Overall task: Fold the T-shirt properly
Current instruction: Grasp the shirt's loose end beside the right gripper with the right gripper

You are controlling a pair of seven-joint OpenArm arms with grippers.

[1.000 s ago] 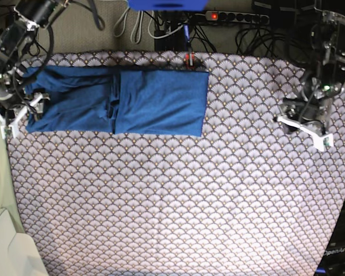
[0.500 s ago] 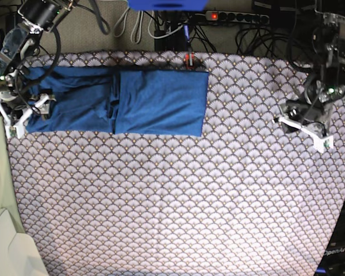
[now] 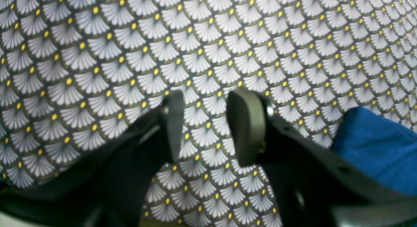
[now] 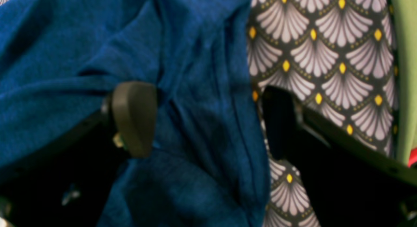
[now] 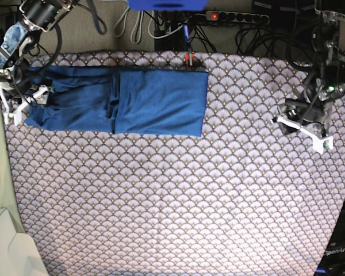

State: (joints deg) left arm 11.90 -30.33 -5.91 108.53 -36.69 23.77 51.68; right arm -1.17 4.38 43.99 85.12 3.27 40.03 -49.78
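the right gripper (image 4: 208, 122), jaws spread wide and holding nothing, has been shifting farther along the far-left end of the t-shirt (image 5: 118, 100) and is now straddling its edge, likely preparing a grasp. the left gripper (image 3: 208, 126) is hovering partly spread and empty over the desk (image 5: 178, 201). the t-shirt is lying far-left, its long axis running left to right.

T-shirt (image 3: 381, 148) cut off by right edge, left wrist view; right wrist pic blurry, contact w/ cloth unclear.
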